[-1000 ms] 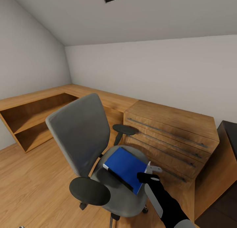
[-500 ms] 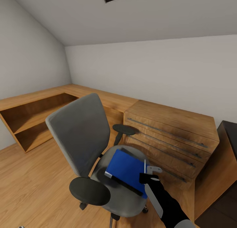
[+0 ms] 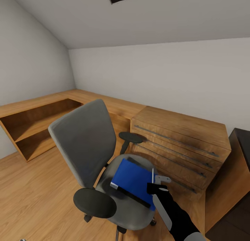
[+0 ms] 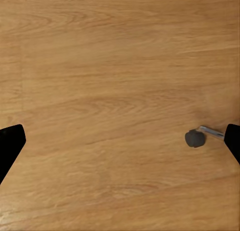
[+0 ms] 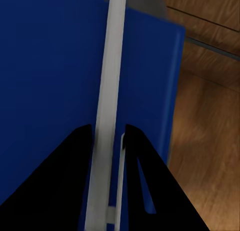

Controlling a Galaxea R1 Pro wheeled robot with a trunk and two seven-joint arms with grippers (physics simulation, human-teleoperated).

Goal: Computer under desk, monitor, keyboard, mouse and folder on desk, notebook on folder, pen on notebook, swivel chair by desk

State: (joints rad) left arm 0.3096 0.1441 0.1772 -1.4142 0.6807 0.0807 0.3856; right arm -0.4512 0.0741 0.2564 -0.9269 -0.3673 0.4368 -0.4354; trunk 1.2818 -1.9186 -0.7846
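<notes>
Your right gripper (image 3: pixel 157 184) sits at the near right corner of the folder (image 3: pixel 133 180), and the right wrist view shows its two dark fingers (image 5: pixel 60 186) closed on the folder's pale edge, one on each side. Judged from that, the grip is made at one end only, so the weight hangs away from you.

The folder lies on the seat of the chair (image 3: pixel 86 143), its near right edge lifted and the sheet tilted. Its long axis runs from the gripper up and left across the seat, toward the chair back. Expect it to swing or sag about the pinch when you raise it.

Your left gripper (image 4: pixel 120 141) hangs over bare wooden floor (image 4: pixel 120 66) with its jaws spread wide and nothing between them; a chair caster (image 4: pixel 195 138) lies near one fingertip. The right arm is plainly the nearer.

Beyond the chair stands the wooden chest (image 3: pixel 180 143). The bench (image 3: pixel 243 140) shows as a dark corner at the far right, so the carry goes rightward, across the chest front.
</notes>
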